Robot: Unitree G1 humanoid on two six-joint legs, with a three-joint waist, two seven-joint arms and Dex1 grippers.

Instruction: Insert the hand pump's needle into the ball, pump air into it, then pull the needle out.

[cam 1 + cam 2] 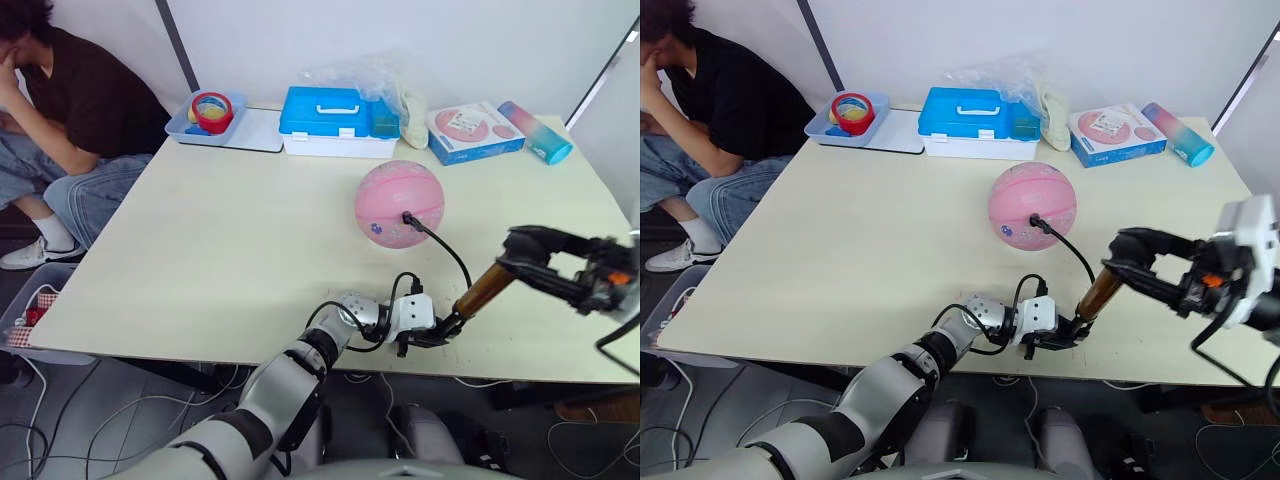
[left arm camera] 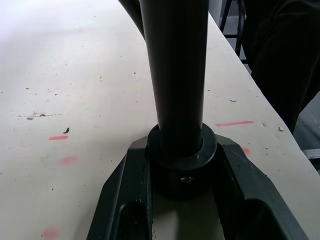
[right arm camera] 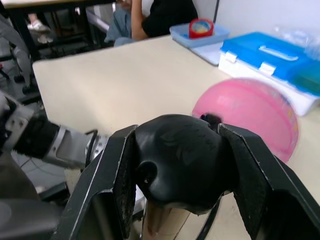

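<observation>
Now pumping: both pincers hold the hand pump (image 1: 484,290), needle seated in the ball.

Nearest, the left pincer (image 1: 425,334) clamps the pump's base on the desk (image 1: 220,250); the right pincer (image 1: 520,250) grips its black handle. Beyond the pump, the hose (image 1: 440,243) enters the pink ball (image 1: 398,203). Light, rolls easily; the stiff cylinder needs firm end grips.

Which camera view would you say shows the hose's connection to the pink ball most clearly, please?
The right eye view: the black hose visibly plugs into the ball at its dark valve. The left eye view shows much the same. The right wrist view partly hides the ball behind the pump handle.
</observation>
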